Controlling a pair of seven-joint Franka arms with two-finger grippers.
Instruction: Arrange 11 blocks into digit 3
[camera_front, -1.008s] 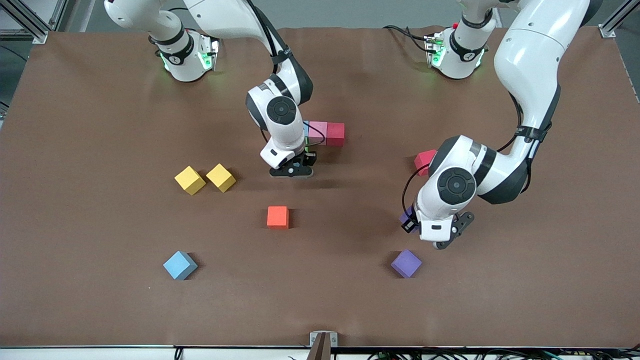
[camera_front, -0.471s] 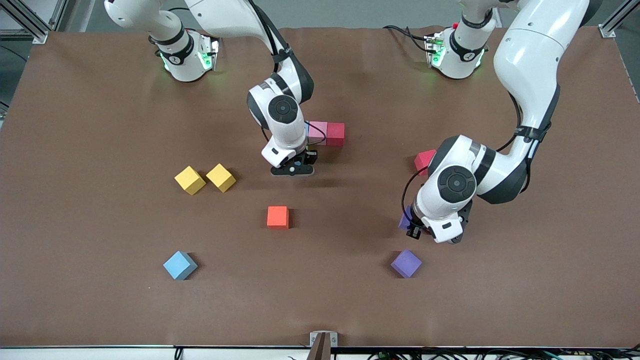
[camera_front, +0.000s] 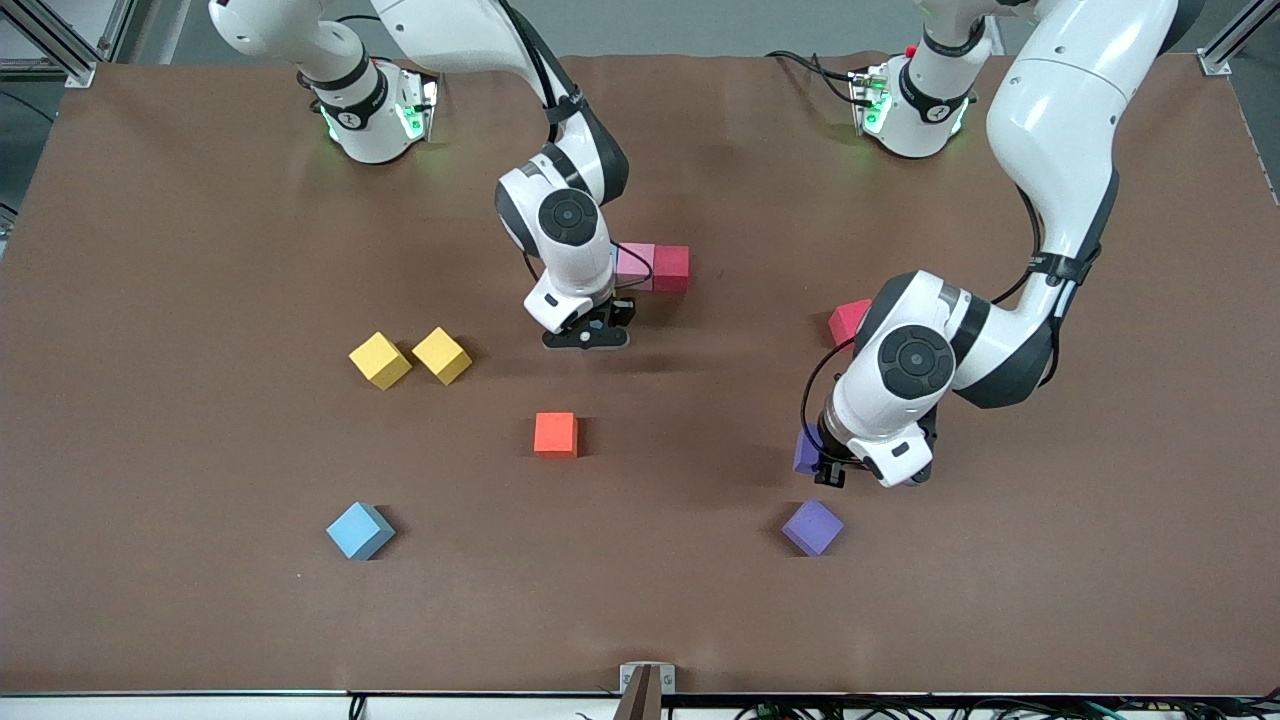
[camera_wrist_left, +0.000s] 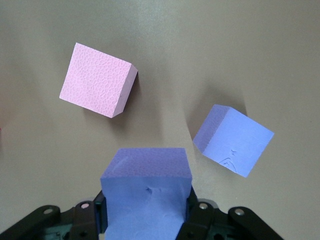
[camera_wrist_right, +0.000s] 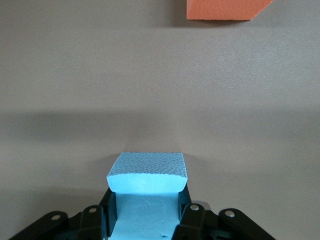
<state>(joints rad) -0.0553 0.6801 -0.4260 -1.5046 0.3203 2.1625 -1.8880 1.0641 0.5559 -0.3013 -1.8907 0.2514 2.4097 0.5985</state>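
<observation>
1. The right gripper (camera_wrist_right: 145, 220) was clamped on a light blue foam cube (camera_wrist_right: 146, 175), low beside the pink foam cube (camera_front: 634, 265) and red foam cube (camera_front: 671, 268) mid-table; it should land flush, touching the row
2. The left gripper (camera_wrist_left: 146, 220) was clamped on a purple foam cube (camera_wrist_left: 146, 172) (over the table toward the left arm's end); best kept level

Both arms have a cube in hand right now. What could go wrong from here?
1. The right tool holds a light blue cube close beside the pink cube and red cube; setting it down could nudge that row.
2. The left tool grips a purple cube well above the table, near the loose purple cube; a careless descent might knock it.
3. Both cubes dent where they are gripped, so either may shift on release.
</observation>
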